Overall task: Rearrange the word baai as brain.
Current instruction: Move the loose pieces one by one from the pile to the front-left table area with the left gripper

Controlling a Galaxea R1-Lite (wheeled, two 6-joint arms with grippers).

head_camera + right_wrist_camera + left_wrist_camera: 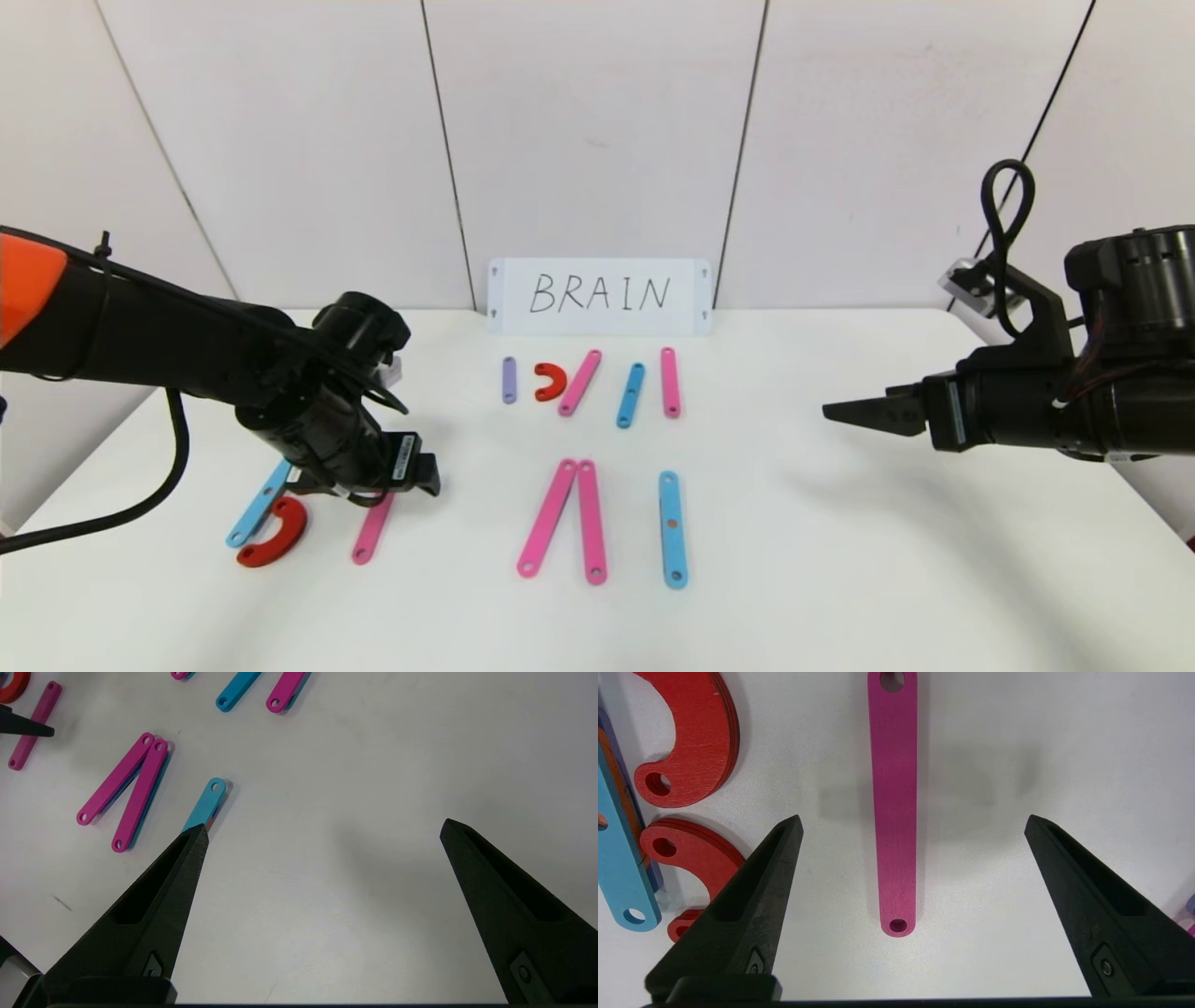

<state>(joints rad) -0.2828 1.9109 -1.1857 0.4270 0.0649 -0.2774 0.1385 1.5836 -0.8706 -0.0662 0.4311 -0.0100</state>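
Left gripper [913, 821] is hanging low over the white table [840, 560], its black wedge-shaped jaws spread wide and gripping nothing; a flat pink bar [894, 807] with a hole at each rounded end is lying between them. Just beside it, two red half-ring curves [698, 742] and a blue bar [621, 858] are resting. Farther out, two pink bars [565, 516] are forming a narrow wedge near another blue bar [672, 528]. Right gripper [864, 413] is hovering wide open, well apart.
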